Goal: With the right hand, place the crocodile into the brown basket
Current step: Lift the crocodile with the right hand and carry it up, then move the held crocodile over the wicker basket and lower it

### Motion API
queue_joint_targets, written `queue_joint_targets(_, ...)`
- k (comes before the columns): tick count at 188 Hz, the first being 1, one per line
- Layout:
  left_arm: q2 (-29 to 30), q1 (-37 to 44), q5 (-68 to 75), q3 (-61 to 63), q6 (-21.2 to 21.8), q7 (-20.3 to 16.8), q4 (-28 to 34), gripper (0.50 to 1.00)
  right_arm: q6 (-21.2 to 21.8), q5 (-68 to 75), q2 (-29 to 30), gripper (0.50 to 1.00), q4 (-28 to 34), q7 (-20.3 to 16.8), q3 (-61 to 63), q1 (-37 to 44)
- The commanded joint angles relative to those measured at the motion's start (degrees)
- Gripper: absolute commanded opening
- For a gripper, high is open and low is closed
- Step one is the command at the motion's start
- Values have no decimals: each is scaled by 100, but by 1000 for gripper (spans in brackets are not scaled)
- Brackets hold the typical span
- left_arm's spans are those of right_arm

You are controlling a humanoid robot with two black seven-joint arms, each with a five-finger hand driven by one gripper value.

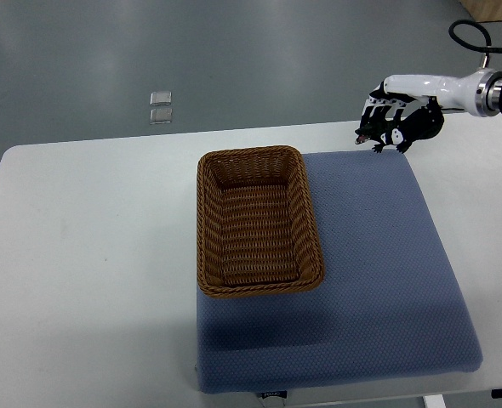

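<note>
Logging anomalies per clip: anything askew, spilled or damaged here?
Nothing stands out. The brown basket sits upright and empty on the blue mat; the right hand holds the crocodile near the mat's far right corner.

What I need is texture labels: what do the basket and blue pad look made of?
Basket: woven wicker or rattan, matte brown, judging by the ribbed weave. Blue pad: likely fabric-covered foam, matte, with a fine dotted texture and soft rounded edges.

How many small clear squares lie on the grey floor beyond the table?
2. The far square and the near square lie close together on the floor beyond the table. None seems hidden.
</note>
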Motion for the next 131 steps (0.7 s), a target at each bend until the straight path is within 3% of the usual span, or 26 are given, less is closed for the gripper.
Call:
queue_joint_targets(1,0,-2,0,0,-4,6,1,1000,11,-4,293,500,-227,-2,-63,305)
queue_joint_targets(78,0,-2,-8,-35,4,-2,9,1000,-104,-136,2955,500,-1906,-2,-1091,1061)
queue_joint_targets(131,0,7,0,-35,-4,-2,1,1000,-385,-312,3659,500,-2319,7,-1302,543)
